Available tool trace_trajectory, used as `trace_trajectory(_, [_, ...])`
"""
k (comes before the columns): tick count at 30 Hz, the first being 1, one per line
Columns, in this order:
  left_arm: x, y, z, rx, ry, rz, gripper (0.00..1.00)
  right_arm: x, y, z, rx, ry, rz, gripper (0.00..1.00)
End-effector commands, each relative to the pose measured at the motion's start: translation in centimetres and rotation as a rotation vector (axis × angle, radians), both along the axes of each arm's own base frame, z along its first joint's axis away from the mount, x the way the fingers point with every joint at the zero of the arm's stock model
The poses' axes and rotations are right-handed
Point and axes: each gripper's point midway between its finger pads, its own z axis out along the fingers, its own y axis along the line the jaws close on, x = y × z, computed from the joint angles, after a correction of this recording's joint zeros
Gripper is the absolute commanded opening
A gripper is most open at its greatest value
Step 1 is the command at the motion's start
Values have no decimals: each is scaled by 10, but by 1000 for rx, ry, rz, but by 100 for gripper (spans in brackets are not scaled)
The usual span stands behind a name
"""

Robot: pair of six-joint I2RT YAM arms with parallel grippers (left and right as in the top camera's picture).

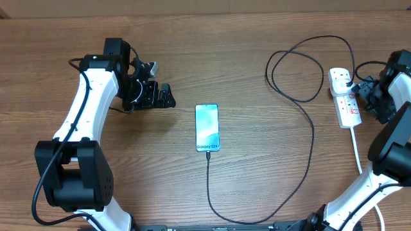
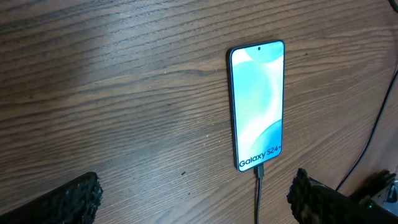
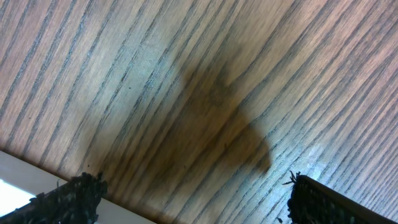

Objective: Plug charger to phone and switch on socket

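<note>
left claw (image 2: 198,200) gaping, empty; phone (image 2: 258,106) ahead, apart; right claw (image 3: 199,202) gaping, empty

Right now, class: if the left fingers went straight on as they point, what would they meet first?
Probably the brown wooden table, with the slim teal-screened phone beyond; depth is unclear.

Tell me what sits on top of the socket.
The charger's white plug stands in the far outlet of the socket; red markings show on its nearer half. The plug hides its pins and that outlet; switch positions are too small to read.
</note>
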Motion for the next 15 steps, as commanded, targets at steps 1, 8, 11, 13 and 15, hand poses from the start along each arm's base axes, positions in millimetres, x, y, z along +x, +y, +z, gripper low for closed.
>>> trace_trajectory(1, [1,0,8,0,-21,11,100,23,29,-13,86,-59,40,100])
trace_trajectory(8, [1,0,8,0,-20,11,100,16,14,-12,85,-63,4,100])
trace_trajectory(11, [1,0,8,0,-21,11,100,0,-13,-12,82,-65,-63,100])
trace_trajectory(13, [1,0,8,0,-21,11,100,-11,-30,-12,81,-67,-108,100])
trace_trajectory(15, [1,0,8,0,-21,11,100,-21,-42,-12,79,-68,-142,100])
